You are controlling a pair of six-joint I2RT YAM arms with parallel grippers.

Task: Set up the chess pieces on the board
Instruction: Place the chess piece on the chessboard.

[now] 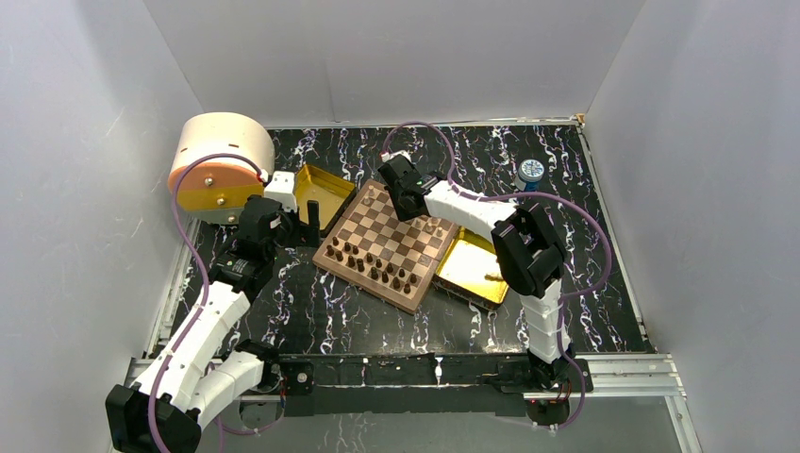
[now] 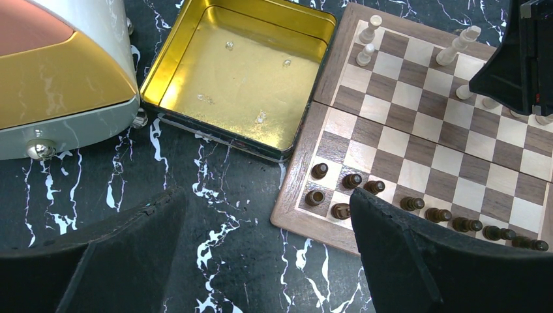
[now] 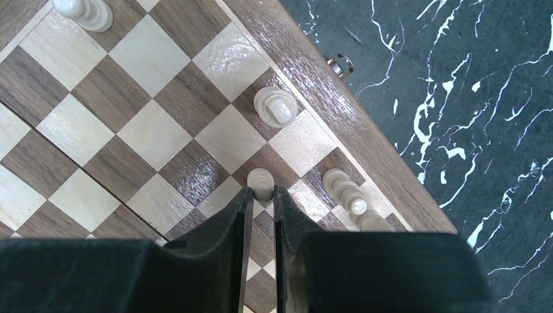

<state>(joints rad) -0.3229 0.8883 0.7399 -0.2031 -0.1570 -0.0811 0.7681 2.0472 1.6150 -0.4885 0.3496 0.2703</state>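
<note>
So on the black marble table [image 1: 311, 311] you've got the board [image 1: 391, 236] sitting at an angle with a gold tray [image 2: 153, 72] at its left corner and another gold tray [image 1: 462, 260] on its right. The left gripper [image 2: 266, 202] hangs beside the board's near-left corner with its jaws spread wide and nothing in them. The right gripper [image 3: 262, 195] is over the far side of the board, clenched on a light pawn [image 3: 261, 179]. The dark pieces [image 2: 411, 203] are lined up along the near edge. Can't tell if the pawn's base is down yet. It looks to be sitting within a dark square, but my worry is that there's a tall light piece [image 3: 345, 189] just beside the right finger. If the jaws spread there, that neighbour could get knocked over, or the pawn could tip.
</note>
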